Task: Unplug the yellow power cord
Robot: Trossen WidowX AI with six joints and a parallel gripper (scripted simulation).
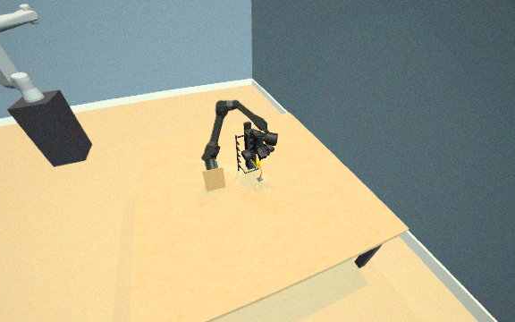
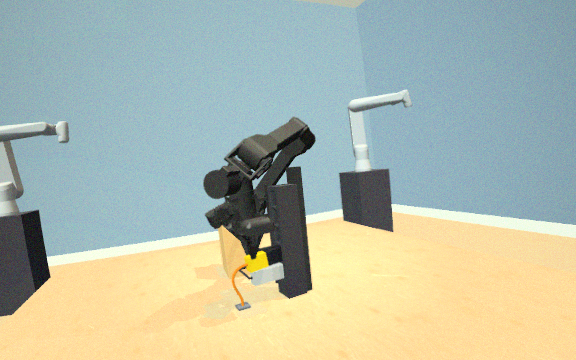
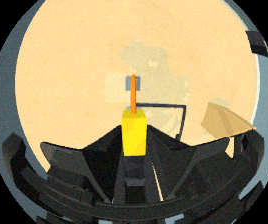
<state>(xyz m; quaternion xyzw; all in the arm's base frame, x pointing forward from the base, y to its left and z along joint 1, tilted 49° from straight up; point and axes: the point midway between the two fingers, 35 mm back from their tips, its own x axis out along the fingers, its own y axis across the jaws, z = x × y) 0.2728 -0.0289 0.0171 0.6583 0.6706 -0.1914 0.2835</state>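
Yellow plug (image 3: 134,132) clamped between gripper (image 2: 254,253) fingers, seated at foot of upright power strip (image 2: 288,240); plug's long axis toward 12 o'clock in wrist view, orange cord (image 2: 237,285) trailing to table.

The gripper (image 2: 253,251) is clamping the plug (image 2: 258,261) from above, beside the upright power strip (image 2: 290,240); the cord (image 2: 235,285) is trailing down onto the table (image 2: 418,300).

A bare test lab: blue walls (image 2: 168,75), tan worktop (image 1: 284,224), camera arms on dark pedestals (image 2: 10,260) near its corners.
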